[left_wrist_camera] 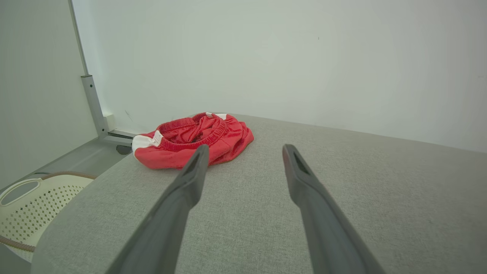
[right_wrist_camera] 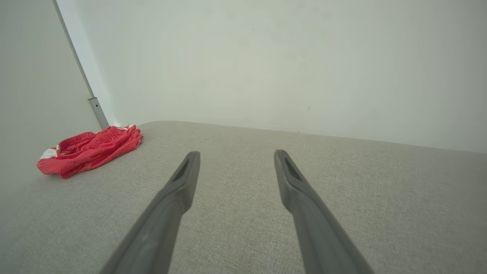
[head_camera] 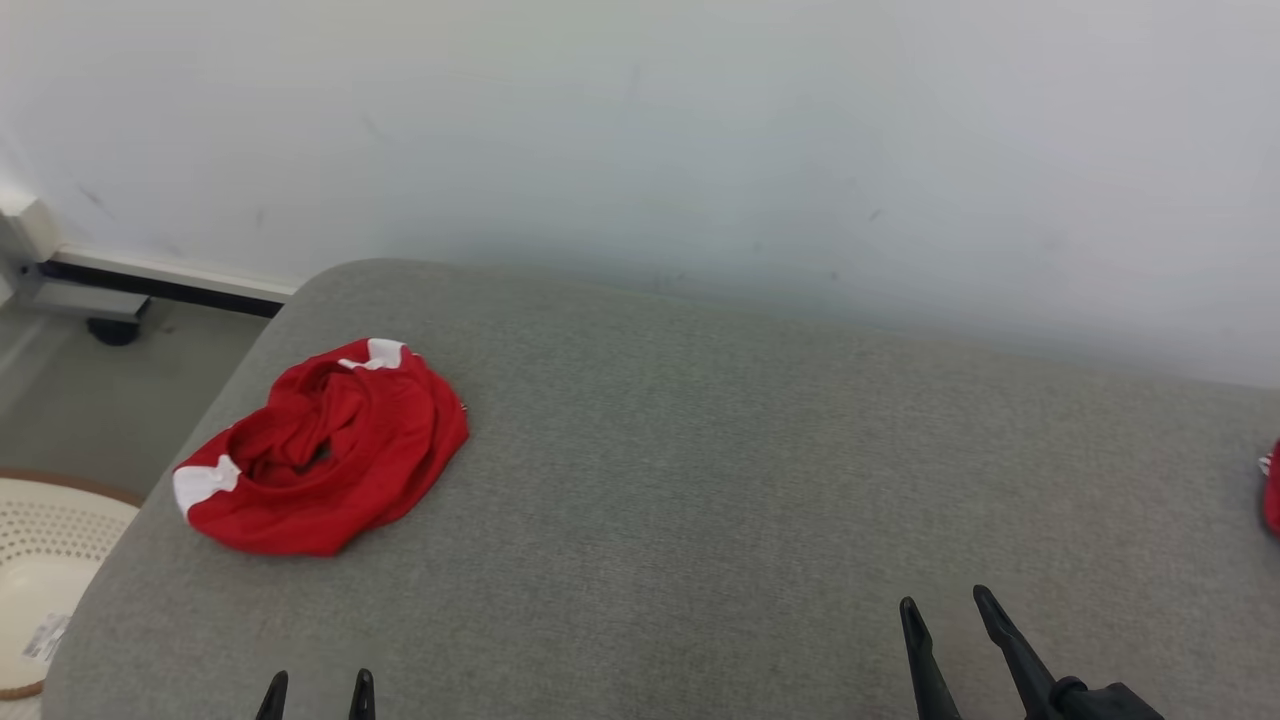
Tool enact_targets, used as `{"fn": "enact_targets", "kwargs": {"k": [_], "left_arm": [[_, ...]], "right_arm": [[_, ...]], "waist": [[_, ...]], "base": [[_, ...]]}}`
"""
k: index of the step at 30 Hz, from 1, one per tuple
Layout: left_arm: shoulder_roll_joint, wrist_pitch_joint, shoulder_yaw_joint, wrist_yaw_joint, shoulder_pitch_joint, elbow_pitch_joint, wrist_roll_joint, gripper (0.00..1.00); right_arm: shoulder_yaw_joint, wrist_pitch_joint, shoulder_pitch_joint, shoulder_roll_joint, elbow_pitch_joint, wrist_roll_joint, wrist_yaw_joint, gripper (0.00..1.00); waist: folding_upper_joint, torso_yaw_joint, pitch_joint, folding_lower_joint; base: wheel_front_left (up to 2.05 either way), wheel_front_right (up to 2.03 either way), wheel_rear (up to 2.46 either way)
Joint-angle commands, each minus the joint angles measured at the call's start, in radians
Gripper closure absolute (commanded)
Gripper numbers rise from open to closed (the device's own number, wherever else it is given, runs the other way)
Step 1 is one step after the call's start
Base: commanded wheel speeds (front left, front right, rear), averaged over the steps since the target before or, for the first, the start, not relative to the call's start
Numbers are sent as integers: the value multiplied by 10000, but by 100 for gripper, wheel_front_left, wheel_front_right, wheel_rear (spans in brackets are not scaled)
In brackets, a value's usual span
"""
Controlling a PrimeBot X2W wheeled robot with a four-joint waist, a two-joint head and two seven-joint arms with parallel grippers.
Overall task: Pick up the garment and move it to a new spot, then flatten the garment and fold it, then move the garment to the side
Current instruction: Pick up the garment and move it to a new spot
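Well, start at the left. A pale basket with little holes sits down low, beside the grey padded surface. The garment lies on the left part of that surface, all bunched up in a heap. It is red with white patches, and it looks like shorts with a stretchy waistband.

I think it is soft, light and floppy, so it will sag and unroll when you lift it. It won't break. One thin layer could slip out, so pinch a thick bit. The puckered waistband on top of the heap looks best to me.

Your left gripper is spread wide and holds nothing. It is by the front edge, apart from the garment. Further right, your right gripper is spread wide too, holds nothing, and is well apart from the garment. At the far right edge another red thing peeks in. I can't tell what it is.
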Motion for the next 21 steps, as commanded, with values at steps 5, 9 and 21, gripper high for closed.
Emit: {"fn": "enact_targets", "kwargs": {"k": [5,9,21], "left_arm": [[-3,-52,45,-41,-4,-57,76,0],[-3,-52,70,-34,10,-41,53,0],[-3,-52,246,42,20,38,-86,0]], "right_arm": [[-1,-7,-152,69,40,53,-7,0],[-22,-9,-103,91,41,54,-7,0],[91,-8,-116,-25,85,101,-7,0]], "waist": [[-1,636,-13,0],[-1,908,-23,0],[-1,1144,19,0]], "base": [[0,0,0],[0,0,0],[0,0,0]]}}
